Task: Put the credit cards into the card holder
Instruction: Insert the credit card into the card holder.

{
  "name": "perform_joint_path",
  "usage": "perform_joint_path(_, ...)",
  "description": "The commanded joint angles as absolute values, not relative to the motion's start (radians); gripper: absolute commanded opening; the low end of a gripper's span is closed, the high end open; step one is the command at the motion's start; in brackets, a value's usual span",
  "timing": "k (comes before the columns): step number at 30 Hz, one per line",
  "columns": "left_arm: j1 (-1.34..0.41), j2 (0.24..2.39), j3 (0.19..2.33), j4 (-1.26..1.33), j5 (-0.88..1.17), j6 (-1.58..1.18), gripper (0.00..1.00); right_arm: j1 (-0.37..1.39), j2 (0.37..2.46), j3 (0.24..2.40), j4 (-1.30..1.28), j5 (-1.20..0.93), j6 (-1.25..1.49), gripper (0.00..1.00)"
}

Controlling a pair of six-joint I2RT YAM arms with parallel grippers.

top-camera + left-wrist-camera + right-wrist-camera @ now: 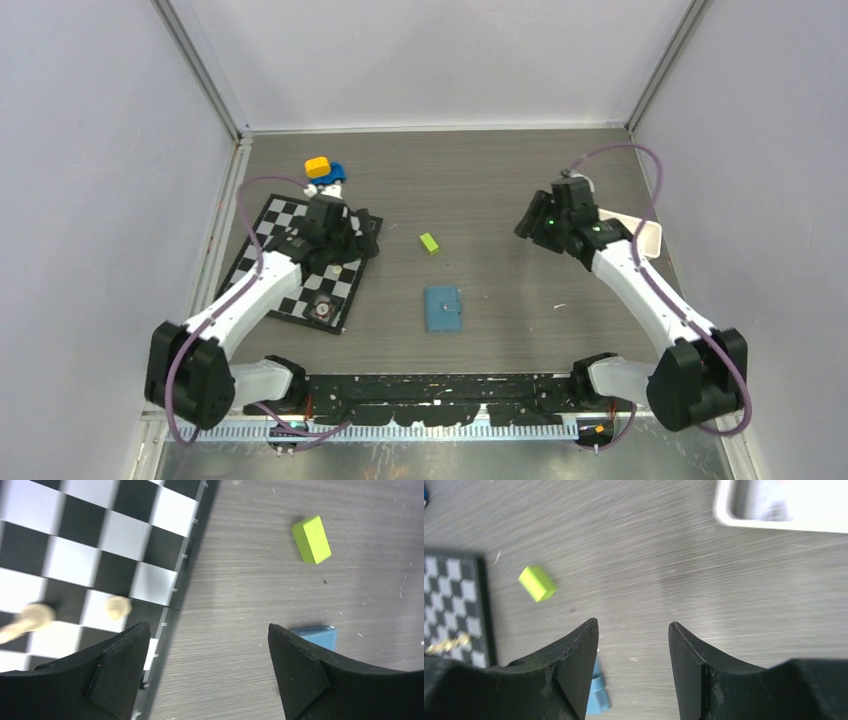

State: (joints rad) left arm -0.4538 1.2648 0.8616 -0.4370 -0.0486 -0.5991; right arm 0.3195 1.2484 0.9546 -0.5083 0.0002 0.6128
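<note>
On the grey wood-grain table (500,180), the left gripper (207,645) hangs wide and empty at the black-and-white chessboard (75,545). The right gripper (634,630) is wide and empty near the long white plastic tray (784,510), far right. The small teal-blue folding card holder (443,308) lies shut at near centre with no credit cards showing, so the step looks either finished or waiting on cards, perhaps in the blurred tray.

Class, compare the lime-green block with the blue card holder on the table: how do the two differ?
The lime-green block is small and chunky; the blue card holder is larger and flat. The block lies farther from the arm bases, the card holder nearer them. Both rest on the grey table, apart from each other.
</note>
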Motion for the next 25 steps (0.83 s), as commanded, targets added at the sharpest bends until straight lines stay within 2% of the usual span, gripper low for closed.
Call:
perform_joint_path(1, -0.389, 1.092, 0.928, -0.52, -0.134, -0.471, 0.91, 0.221, 1.06, 0.914, -0.512, 0.177, 0.5, 0.59)
perform_joint_path(6, -0.388, 0.908, 0.939, -0.536, -0.354, -0.368, 0.97, 0.212, 0.84, 0.845, -0.423, 0.412, 0.419, 0.62)
perform_joint_path(11, -0.388, 0.778, 0.897, -0.53, -0.386, -0.345, 1.0, 0.213, 0.722, 0.758, -0.332, 0.476, 0.374, 0.62)
perform_joint_path(25, -0.388, 0.739, 0.891, -0.533, -0.39, -0.345, 1.0, 0.213, 0.712, 0.758, -0.336, 0.46, 0.369, 0.61)
